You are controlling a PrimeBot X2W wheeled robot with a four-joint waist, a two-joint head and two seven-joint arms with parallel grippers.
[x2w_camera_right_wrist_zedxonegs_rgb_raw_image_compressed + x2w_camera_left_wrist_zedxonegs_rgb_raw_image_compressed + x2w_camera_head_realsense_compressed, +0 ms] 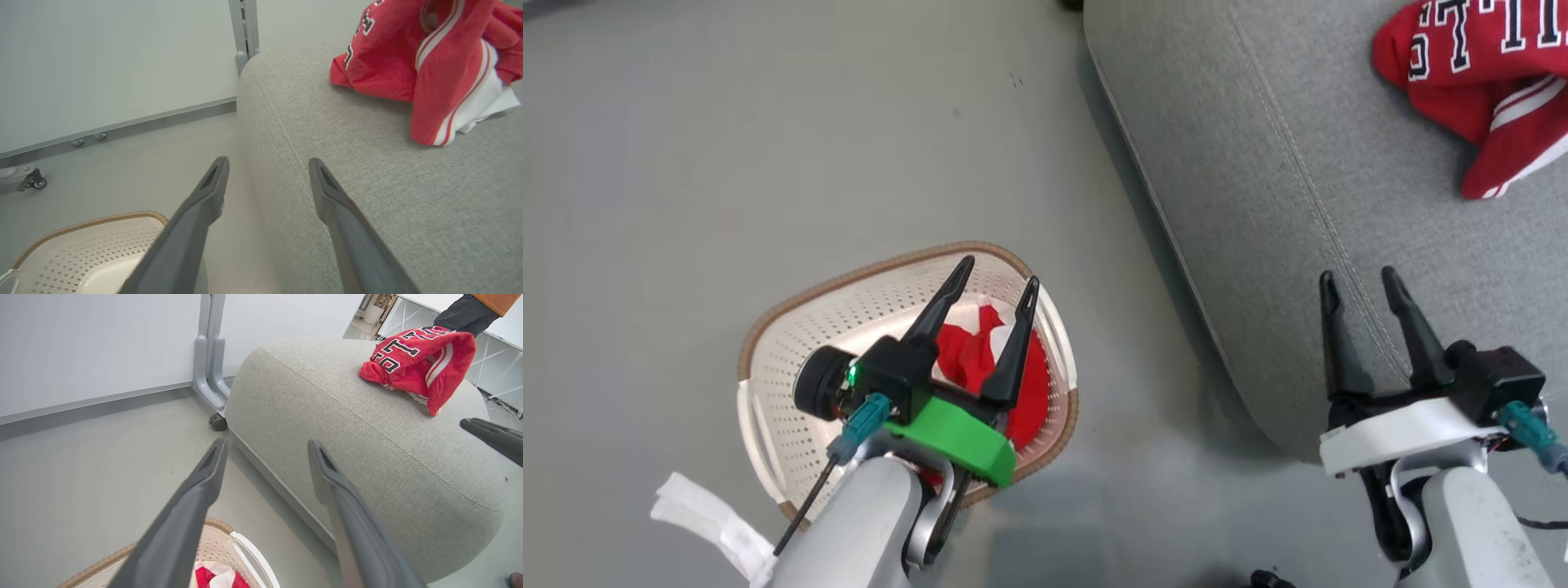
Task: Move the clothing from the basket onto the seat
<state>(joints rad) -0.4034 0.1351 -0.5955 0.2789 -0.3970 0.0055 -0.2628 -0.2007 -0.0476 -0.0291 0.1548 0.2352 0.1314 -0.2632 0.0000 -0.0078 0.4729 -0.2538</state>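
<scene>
My left tool (1001, 271) wide, empty, above basket (849, 282); red garment (976, 359) inside, beneath its fingers. My right tool (1357, 274) wide, empty, over seat (1298, 163) edge; second garment (1478, 90) on seat, well ahead.

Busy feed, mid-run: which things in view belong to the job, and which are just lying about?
Job: basket; seat; red clothing in the basket; red clothing on the seat; left gripper, open; right gripper, open.
Lying about: grey wheeled stand; person behind the seat.
</scene>
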